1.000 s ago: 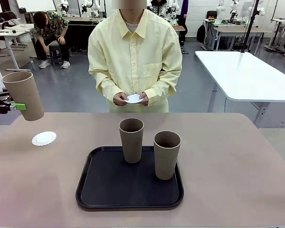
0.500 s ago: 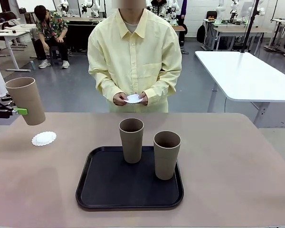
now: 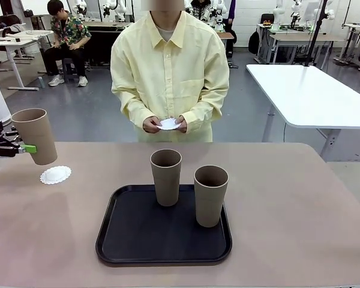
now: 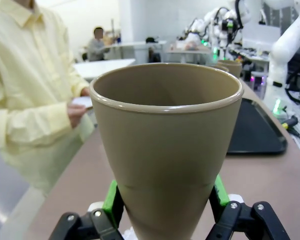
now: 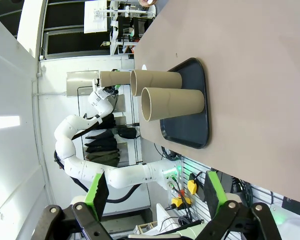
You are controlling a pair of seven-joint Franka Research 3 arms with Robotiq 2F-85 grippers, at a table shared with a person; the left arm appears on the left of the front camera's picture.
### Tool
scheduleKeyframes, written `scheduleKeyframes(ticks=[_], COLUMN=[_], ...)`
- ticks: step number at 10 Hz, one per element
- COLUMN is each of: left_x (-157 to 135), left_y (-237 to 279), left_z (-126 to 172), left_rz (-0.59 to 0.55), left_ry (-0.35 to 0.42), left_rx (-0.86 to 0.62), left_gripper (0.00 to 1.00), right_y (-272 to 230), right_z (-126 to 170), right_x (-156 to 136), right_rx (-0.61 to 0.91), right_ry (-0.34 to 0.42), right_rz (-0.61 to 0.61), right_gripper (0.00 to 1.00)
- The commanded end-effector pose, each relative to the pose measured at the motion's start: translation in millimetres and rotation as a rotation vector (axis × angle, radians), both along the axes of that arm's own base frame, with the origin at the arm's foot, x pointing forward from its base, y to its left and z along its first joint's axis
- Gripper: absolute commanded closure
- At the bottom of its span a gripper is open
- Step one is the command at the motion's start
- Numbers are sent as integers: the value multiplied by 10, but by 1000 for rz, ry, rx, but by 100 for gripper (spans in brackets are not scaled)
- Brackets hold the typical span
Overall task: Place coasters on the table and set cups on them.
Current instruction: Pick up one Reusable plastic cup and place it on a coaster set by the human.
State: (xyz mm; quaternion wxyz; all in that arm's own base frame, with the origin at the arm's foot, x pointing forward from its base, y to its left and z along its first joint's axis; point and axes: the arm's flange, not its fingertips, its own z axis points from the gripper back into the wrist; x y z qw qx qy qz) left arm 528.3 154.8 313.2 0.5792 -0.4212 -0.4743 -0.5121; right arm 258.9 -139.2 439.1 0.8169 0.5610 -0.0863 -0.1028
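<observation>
Two green pads (image 4: 110,199) press on opposite sides of one cup (image 4: 165,130): the left gripper (image 4: 165,200) has its jaws clamped on the tumbler's lower wall, mouth up and leaning slightly. The cup hangs in the air at the far left of the table (image 3: 300,198). Its base is just above a single coaster (image 3: 55,175) lying flat on the tabletop, and appears a little to the left of it. We cannot fix the offset in depth from the front view.

The right gripper (image 5: 152,192) waits with its jaws wide apart and nothing between them, well off to the right. Two more cups, (image 3: 166,177) and (image 3: 210,195), stand upright on the black tray (image 3: 126,240) at the near centre. At the far side, the person's hands (image 3: 168,125) hold what looks like more white coasters (image 3: 169,124).

We judge the step in hand to be setting the first cup on its coaster. To do it well, we would:
- bring the cup upright before it comes down;
- centre its base over the lacy disc, since the paper is only a little wider than the base;
- lower it straight, because a sideways touch would likely push or crumple the light paper;
- part the jaws only once the base rests flat, then draw the fingers back level so they do not tip the tall tumbler.
</observation>
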Motion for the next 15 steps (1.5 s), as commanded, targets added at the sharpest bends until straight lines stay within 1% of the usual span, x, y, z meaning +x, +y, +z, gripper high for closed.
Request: scheduleKeyframes(ticks=[1,2,5,7,10,15], left_x=[86,118,165,200,183,201], left_y=[66,86,98,86,92,91], left_z=[-104,-169,-337,-425,-604,-764], left_rz=[17,22,38,40,31,23], left_ry=[-39,-22,-29,-16,-4,14], left_rx=[-9,-9,-44,-46,-51,-38], left_gripper=[16,16,16,16,16,16], right_y=[-7,-7,-7,-7,-7,-7], right_z=[1,1,1,1,1,1], right_x=[3,3,3,3,3,3], right_rx=[10,10,10,10,10,10], right_ry=[0,0,0,0,0,0], right_rz=[0,0,0,0,0,0], right_gripper=[0,0,0,0,0,0])
